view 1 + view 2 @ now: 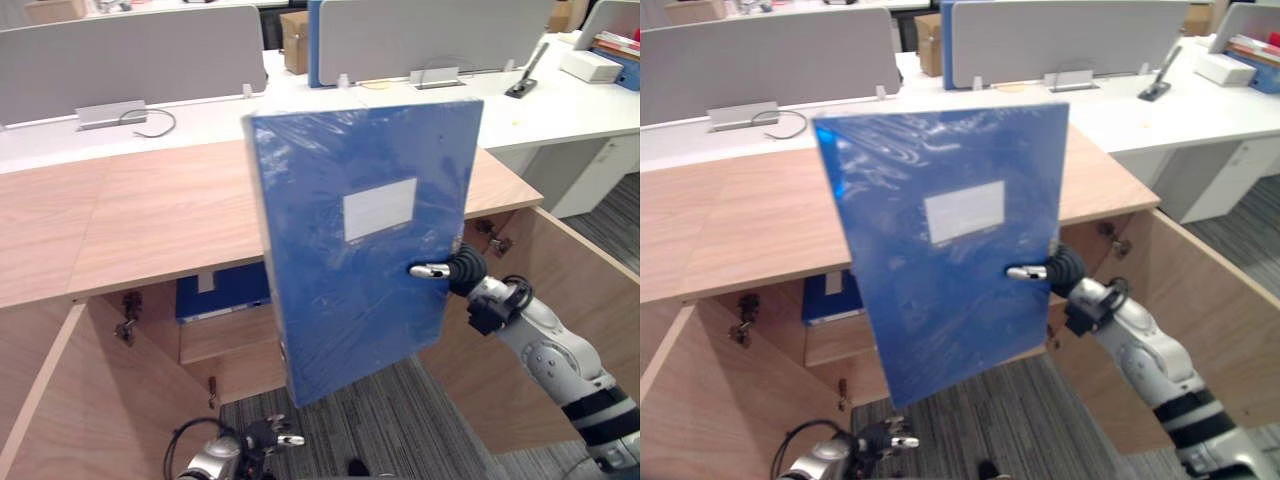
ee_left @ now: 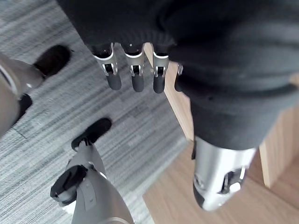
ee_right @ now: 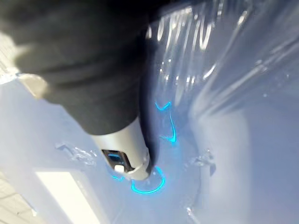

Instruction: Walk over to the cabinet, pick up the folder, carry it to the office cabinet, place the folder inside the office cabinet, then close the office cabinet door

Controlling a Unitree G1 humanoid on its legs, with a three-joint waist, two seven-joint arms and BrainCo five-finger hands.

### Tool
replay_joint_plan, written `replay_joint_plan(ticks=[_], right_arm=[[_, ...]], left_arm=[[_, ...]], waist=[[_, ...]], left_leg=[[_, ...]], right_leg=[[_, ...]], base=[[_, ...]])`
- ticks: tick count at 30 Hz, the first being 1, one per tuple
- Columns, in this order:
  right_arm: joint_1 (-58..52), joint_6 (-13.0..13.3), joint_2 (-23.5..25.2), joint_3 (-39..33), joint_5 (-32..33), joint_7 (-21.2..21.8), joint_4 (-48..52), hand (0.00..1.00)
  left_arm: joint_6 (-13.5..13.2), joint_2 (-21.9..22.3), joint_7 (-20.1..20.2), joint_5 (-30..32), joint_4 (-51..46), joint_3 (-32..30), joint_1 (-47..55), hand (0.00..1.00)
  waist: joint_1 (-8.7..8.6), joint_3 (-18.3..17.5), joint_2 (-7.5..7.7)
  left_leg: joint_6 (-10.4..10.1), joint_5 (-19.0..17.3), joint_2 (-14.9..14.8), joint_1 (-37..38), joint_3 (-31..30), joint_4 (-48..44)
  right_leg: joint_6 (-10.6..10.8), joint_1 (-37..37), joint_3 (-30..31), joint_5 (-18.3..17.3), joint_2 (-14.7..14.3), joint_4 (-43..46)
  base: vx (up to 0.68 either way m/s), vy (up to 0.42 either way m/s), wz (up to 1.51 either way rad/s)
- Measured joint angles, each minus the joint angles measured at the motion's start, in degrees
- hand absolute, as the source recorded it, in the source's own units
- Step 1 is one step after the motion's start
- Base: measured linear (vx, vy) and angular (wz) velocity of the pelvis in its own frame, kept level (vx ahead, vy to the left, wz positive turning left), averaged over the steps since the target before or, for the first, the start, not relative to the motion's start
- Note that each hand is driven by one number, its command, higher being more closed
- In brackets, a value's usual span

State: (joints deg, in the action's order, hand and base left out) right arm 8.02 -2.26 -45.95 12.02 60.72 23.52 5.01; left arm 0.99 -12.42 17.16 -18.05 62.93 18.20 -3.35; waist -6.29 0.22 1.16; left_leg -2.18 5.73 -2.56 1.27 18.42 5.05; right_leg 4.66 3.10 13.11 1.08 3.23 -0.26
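Grey partitions (image 1: pixel 130 55) and white desks (image 1: pixel 560 100) back a wood cabinet (image 1: pixel 150 210) whose left door (image 1: pixel 90 400) and right door (image 1: pixel 570 300) stand swung open over carpet (image 1: pixel 400 410). The blue, film-wrapped folder (image 1: pixel 365 250) is held upright in the air in front of the cabinet, clear of its top and of the opening, hiding part of both. The right hand (image 1: pixel 455 270) grips it at its right edge: the thumb lies flat on the front face while the fingers are hidden behind, so the grip is judged a pinch through the folder. The left hand (image 1: pixel 270 437) hangs well above the floor, holding nothing. Progress: pickup and carry appear done, since the folder is in hand at the open cabinet; placing it inside and closing the door are not yet done. A blue item (image 1: pixel 225 290) already sits on a shelf inside, just left of the folder. Views compared: the eye views give the whole folder with its white label, the open doors and the shelf. The right wrist view shows what they cannot, the thumb (image 3: pixel 126 154) pressing the glossy film, with bright glints round its tip. The left wrist view shows the left hand's fingers (image 2: pixel 133 70) straight and relaxed above carpet and a wood panel edge.
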Motion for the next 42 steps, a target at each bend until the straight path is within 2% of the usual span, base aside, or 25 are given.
replay_joint_plan(ticks=[2, 5, 8, 10, 12, 14, 15, 17, 18, 20, 23, 26, 27, 29, 30, 31, 32, 34, 35, 36, 37, 38, 39, 41, 42], right_arm=[[-4.3, -0.9, -0.1, -2.9, -4.2, 0.8, 0.9, 1.00], [-8.9, -2.8, -1.4, -5.7, -11.5, 2.4, 4.4, 1.00], [-13.2, -3.4, -2.5, -11.8, -22.2, 5.8, 11.2, 1.00], [-13.7, -2.6, -2.4, -14.7, -28.0, 6.2, 13.6, 1.00], [-14.1, 0.0, -2.3, -15.8, -36.4, 5.2, 14.0, 1.00], [-16.1, 3.0, -2.2, -15.5, -50.7, 3.9, 13.8, 1.00], [-16.9, 3.6, -2.2, -14.9, -53.0, 3.8, 13.4, 1.00], [-19.4, 6.6, -2.1, -9.5, -66.0, 3.5, 9.4, 1.00], [-19.5, 7.3, -2.1, -7.5, -69.5, 3.5, 7.7, 1.00], [-18.6, 9.3, -2.1, 0.8, -80.6, 3.3, -2.6, 1.00], [-12.5, 9.6, -1.5, 7.3, -91.9, 1.0, -14.3, 1.00], [-7.7, 9.9, -0.4, 11.2, -97.8, -0.3, -21.5, 1.00], [-4.4, 10.0, 0.4, 12.4, -99.2, -1.4, -24.6, 1.00], [-2.1, 9.8, 1.6, 12.4, -100.4, -1.8, -26.8, 1.00], [1.2, 9.0, 3.2, 12.1, -99.7, -2.0, -30.3, 1.00], [2.6, 8.6, 4.1, 11.5, -99.3, -2.2, -32.0, 1.00], [5.2, 7.0, 6.3, 9.5, -96.5, -3.2, -36.0, 1.00], [9.1, 3.7, 10.3, 3.1, -84.8, -6.5, -43.0, 1.00], [10.4, 2.7, 12.0, 0.0, -78.8, -8.0, -44.9, 1.00], [11.6, 2.0, 14.3, -3.5, -72.0, -10.0, -45.8, 1.00], [12.0, 1.9, 15.0, -4.1, -69.2, -11.4, -45.7, 1.00], [12.3, 1.8, 15.7, -4.4, -61.0, -12.7, -45.3, 1.00], [12.3, 1.8, 16.4, -4.6, -57.7, -13.2, -44.9, 1.00], [11.6, 1.8, 20.7, -6.3, -47.1, -14.5, -41.9, 1.00], [11.4, 1.8, 21.6, -6.5, -44.7, -14.6, -41.0, 1.00]], left_arm=[[-0.2, -0.4, -1.4, 1.4, 1.5, -7.0, 2.3, 0.00], [-0.2, -0.4, -2.1, 3.7, 3.1, -14.1, 6.0, 0.00], [-0.2, 0.1, -3.2, 9.0, 3.6, -22.3, 11.4, 0.00], [-0.2, 0.5, -3.8, 10.9, 3.6, -25.4, 13.1, 0.00], [-0.1, 0.9, -4.4, 12.3, 3.6, -28.0, 14.7, 0.00], [-0.2, 1.1, -4.8, 13.0, 3.7, -30.2, 15.1, 0.00], [-0.2, 1.1, -5.0, 12.8, 3.7, -30.6, 15.1, 0.00], [-0.1, 1.2, -5.3, 8.8, 4.1, -31.5, 15.3, 0.00], [0.0, 1.2, -5.6, 7.7, 4.1, -31.5, 15.3, 0.00], [0.3, 1.9, -6.6, 4.4, 4.0, -31.0, 14.8, 0.00], [0.9, 2.7, -7.2, 2.9, 3.9, -28.3, 14.2, 0.00], [0.9, 2.3, -8.1, 1.9, 3.2, -25.7, 12.8, 0.00], [0.8, 2.2, -8.6, 1.5, 2.1, -24.6, 11.6, 0.00], [0.8, 2.0, -9.0, 1.2, 1.4, -23.7, 10.4, 0.00], [0.7, 2.0, -9.4, 0.3, 0.2, -23.5, 9.6, 0.00], [0.6, 2.1, -9.5, -0.1, -0.1, -23.5, 9.4, 0.00], [0.7, 2.3, -9.6, -1.4, -0.3, -23.5, 8.8, 0.00], [0.7, 3.3, -10.3, -5.5, -0.5, -23.6, 7.9, 0.00], [0.7, 3.5, -10.5, -6.7, -0.5, -23.6, 7.4, 0.00], [0.6, 3.5, -10.7, -7.8, -0.5, -23.7, 6.7, 0.00], [0.4, 3.6, -10.7, -8.3, -0.5, -23.9, 6.5, 0.00], [0.0, 3.6, -10.9, -9.4, -0.5, -24.2, 5.8, 0.00], [-0.2, 3.7, -11.0, -9.7, -0.5, -24.3, 5.6, 0.00], [-0.7, 4.3, -11.2, -10.8, -0.7, -25.4, 5.5, 0.00], [-0.8, 4.3, -11.2, -11.1, -1.0, -25.7, 5.5, 0.00]], waist=[[-0.31, 0.0, 0.07], [-0.46, 0.0, 0.13], [-0.77, -0.2, -0.03], [-0.89, -0.4, -0.05], [-0.85, -1.2, -0.03], [-0.62, -1.8, -0.06], [-0.52, -1.8, -0.05], [-0.34, -1.8, -0.04], [-0.32, -1.8, -0.04], [0.47, -1.8, -0.08], [1.20, -1.4, -0.35], [1.99, 0.3, -0.32], [2.43, 2.5, -0.61], [2.51, 4.9, -0.76], [2.85, 7.4, -1.09], [2.97, 8.3, -1.41], [2.99, 10.1, -2.26], [3.83, 12.7, -4.24], [4.02, 13.9, -4.74], [4.09, 15.4, -4.95], [4.21, 16.0, -4.87], [4.43, 17.0, -4.76], [4.52, 17.3, -4.77], [4.86, 18.1, -4.65], [4.90, 18.3, -4.57]], left_leg=[[-0.1, -0.1, 0.0, -0.1, 0.1, 0.0], [-0.3, -0.5, -0.1, -0.1, 0.5, 0.0], [-0.8, -1.3, -0.2, 0.7, 1.8, 0.0], [-0.9, -1.5, -0.2, 0.9, 2.3, 0.0], [-0.8, -1.5, -0.1, 1.0, 2.5, 0.0], [-0.8, -1.6, 0.0, 1.0, 2.3, 0.0], [-0.8, -1.6, 0.0, 1.0, 2.2, 0.0], [-0.8, -1.6, 0.1, 1.0, 1.4, -0.1], [-0.8, -1.6, 0.2, 1.0, 1.3, -0.1], [-0.8, -1.6, 0.4, 1.0, 1.1, -0.1], [-0.8, -1.6, 0.6, 1.3, 0.8, -0.1], [-0.8, -1.7, 0.6, 1.8, -0.9, -0.5], [-0.8, -2.1, 0.5, 1.4, -1.8, -1.9], [-0.7, -3.2, 0.4, -0.1, -3.1, -4.6], [-0.6, -5.5, -0.2, -3.4, -3.9, -10.2], [-0.5, -6.6, -0.6, -5.0, -4.2, -12.7], [-0.3, -8.6, -1.3, -8.0, -5.0, -18.0], [0.1, -11.8, -3.0, -12.7, -5.6, -25.8], [0.3, -12.9, -3.5, -14.5, -5.9, -28.7], [0.4, -14.4, -3.9, -16.9, -6.4, -32.2], [0.5, -15.1, -4.1, -18.1, -6.5, -34.0], [0.5, -16.9, -4.5, -20.1, -6.6, -37.9], [0.5, -17.9, -4.7, -21.0, -6.6, -39.9], [0.2, -22.1, -5.3, -24.4, -7.3, -47.8], [0.1, -23.0, -5.6, -25.3, -7.5, -49.7]], right_leg=[[0.0, 0.0, 0.1, 0.3, 0.0, -0.5], [0.0, 0.0, 0.7, 0.6, -0.1, -1.2], [0.0, 0.0, 2.0, 0.6, -0.2, -1.2], [0.0, 0.0, 2.5, 0.6, -0.3, -1.2], [0.0, 0.0, 2.6, 0.6, -0.2, -1.3], [0.0, -0.1, 2.3, 0.6, -0.1, -1.4], [0.0, -0.2, 2.2, 0.6, -0.1, -1.4], [0.0, -0.5, 1.6, 0.5, 0.2, -1.6], [-0.1, -0.6, 1.5, 0.5, 0.2, -1.6], [-0.2, -0.7, 1.2, 0.4, 0.4, -1.6], [-0.2, -1.1, 1.1, 0.4, 0.7, -1.6], [-0.5, -2.2, -0.6, -0.3, 0.7, -1.2], [-0.8, -2.2, -1.3, -0.7, 0.8, -0.2], [-1.1, -1.7, -2.3, -1.5, 0.9, 1.7], [-1.1, 0.6, -2.8, -3.1, 0.7, 5.7], [-1.1, 1.8, -3.0, -3.8, 0.5, 7.4], [-0.6, 3.7, -3.5, -5.0, 0.1, 11.0], [-0.3, 7.5, -4.2, -7.1, -0.9, 16.8], [-0.5, 9.4, -4.4, -8.2, -1.2, 19.7], [-0.6, 12.0, -4.8, -10.4, -1.5, 24.4], [-0.5, 13.5, -4.8, -11.6, -1.5, 27.1], [-0.6, 16.2, -5.0, -14.3, -1.4, 32.4], [-0.6, 17.4, -5.0, -15.7, -1.3, 35.0], [-0.8, 21.2, -5.2, -20.8, -1.1, 44.1], [-0.8, 22.0, -5.3, -22.0, -1.2, 46.0]], base=[[0.01, 0.017, -0.04], [0.01, 0.016, -0.13], [0.02, 0.018, -0.20], [0.02, 0.018, -0.15], [0.02, 0.017, -0.07], [0.01, 0.015, 0.04], [0.00, 0.016, 0.09], [-0.01, 0.022, 0.12], [-0.01, 0.024, 0.09], [-0.01, 0.011, 0.02], [0.00, 0.000, 0.00], [-0.02, 0.009, 0.22], [-0.04, -0.001, 0.28], [-0.06, -0.016, 0.29], [-0.06, -0.024, 0.24], [-0.09, -0.040, 0.25], [-0.07, -0.032, 0.16], [-0.08, -0.036, 0.05], [-0.07, -0.029, 0.04], [-0.06, -0.023, 0.08], [-0.10, -0.035, 0.12], [-0.09, -0.033, 0.09], [-0.11, -0.037, 0.08], [-0.10, -0.045, 0.06], [-0.08, -0.052, 0.09]])
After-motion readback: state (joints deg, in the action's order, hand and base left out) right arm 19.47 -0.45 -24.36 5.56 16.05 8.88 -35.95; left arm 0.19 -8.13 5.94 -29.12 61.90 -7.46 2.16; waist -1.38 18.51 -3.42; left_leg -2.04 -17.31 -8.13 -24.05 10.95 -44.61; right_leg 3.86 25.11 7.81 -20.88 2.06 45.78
